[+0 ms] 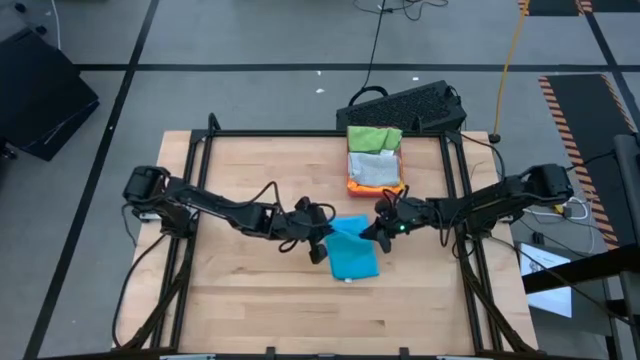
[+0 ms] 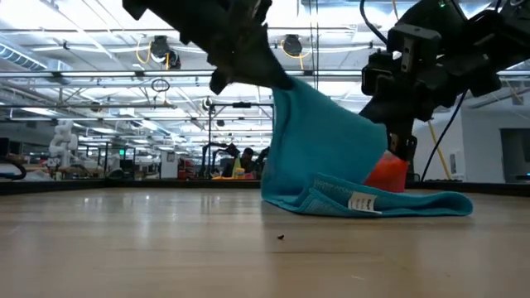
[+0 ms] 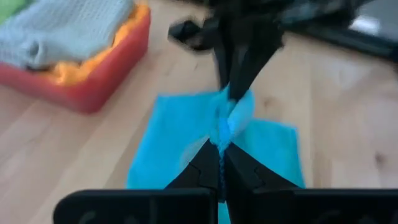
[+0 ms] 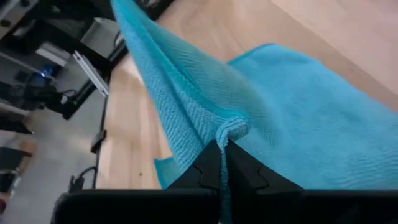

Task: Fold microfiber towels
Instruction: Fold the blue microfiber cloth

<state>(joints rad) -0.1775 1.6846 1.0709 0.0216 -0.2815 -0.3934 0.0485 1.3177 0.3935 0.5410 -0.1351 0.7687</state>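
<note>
left gripper [image 3: 221, 163] and right gripper [image 4: 222, 163] each pinch raised edge of blue towel [image 1: 352, 255], rest on table [image 1: 250, 300].

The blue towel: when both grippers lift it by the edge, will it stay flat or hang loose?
Probably loose: the blue towel already drapes from the left gripper and right gripper, both shut on its edge. It seems light. Its lower part lies flat on the table.
</note>
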